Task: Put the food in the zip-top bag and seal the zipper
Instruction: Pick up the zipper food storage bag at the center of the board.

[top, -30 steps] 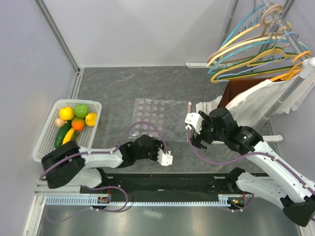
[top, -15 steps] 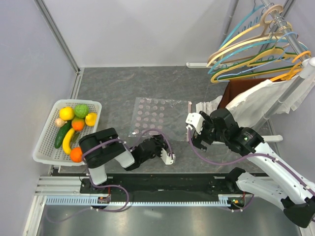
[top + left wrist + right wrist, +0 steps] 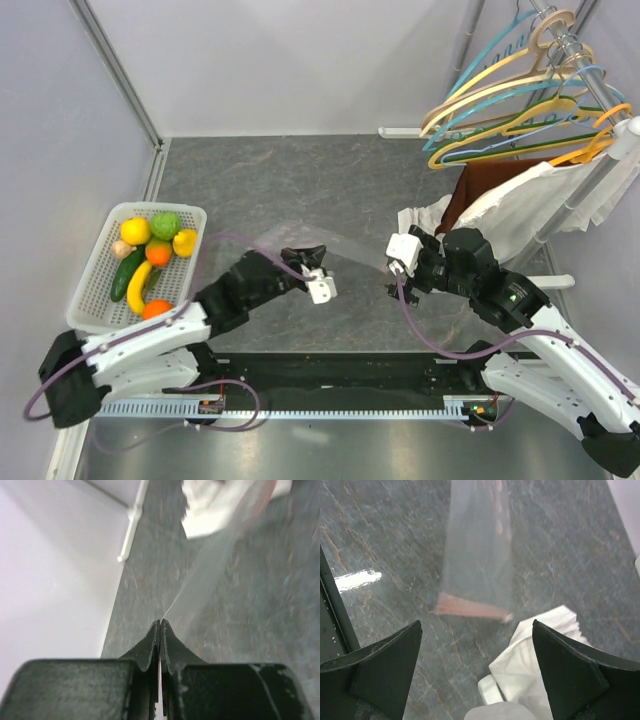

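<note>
Two arms work over the counter point(image 3: 250, 180). The left gripper point(image 3: 160, 626), pressed together on one corner of the bag point(image 3: 210, 570), has swung up from the near edge within the last second. The clear film, flat on the counter a moment ago, now rises edge-on from that corner. The right gripper point(image 3: 476, 627) is spread wide and holds nothing. The pink zipper point(image 3: 472, 611) lies ahead of it, untouched. Farther left, the food point(image 3: 158, 240) sits in the white basket point(image 3: 95, 270). Judgement: the bag is being raised for opening, and loading has not begun.
</note>
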You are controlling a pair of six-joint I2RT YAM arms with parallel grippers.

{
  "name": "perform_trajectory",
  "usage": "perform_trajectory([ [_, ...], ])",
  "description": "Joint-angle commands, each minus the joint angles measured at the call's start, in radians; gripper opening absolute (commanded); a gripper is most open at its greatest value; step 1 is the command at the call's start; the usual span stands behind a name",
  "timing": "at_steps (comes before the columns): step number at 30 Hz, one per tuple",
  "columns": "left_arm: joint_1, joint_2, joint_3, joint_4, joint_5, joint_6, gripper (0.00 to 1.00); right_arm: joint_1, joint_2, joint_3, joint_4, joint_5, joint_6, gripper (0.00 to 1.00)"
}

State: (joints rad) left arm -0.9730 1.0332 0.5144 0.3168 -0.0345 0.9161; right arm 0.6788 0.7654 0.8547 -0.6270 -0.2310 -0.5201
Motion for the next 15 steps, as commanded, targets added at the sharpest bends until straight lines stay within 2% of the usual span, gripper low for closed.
perform_trajectory([
  [1,0.034,-0.182,0.137,-0.528,0.234,-0.259,0.02,0.005,0.003,0.003,0.088,-0.080,-0.076,0.98],
  [3,0.091,-0.232,0.189,-0.640,0.289,-0.301,0.02,0.005,0.008,0.017,0.099,-0.102,-0.084,0.98],
  [7,0.235,-0.271,0.257,-0.735,0.404,-0.401,0.02,0.005,0.014,0.070,0.104,-0.159,-0.098,0.98],
  [11,0.341,-0.259,0.314,-0.733,0.423,-0.511,0.02,0.005,0.035,0.099,0.104,-0.198,-0.075,0.98],
  [15,0.385,-0.216,0.381,-0.726,0.449,-0.612,0.02,0.005,0.061,0.118,0.113,-0.254,0.001,0.98],
])
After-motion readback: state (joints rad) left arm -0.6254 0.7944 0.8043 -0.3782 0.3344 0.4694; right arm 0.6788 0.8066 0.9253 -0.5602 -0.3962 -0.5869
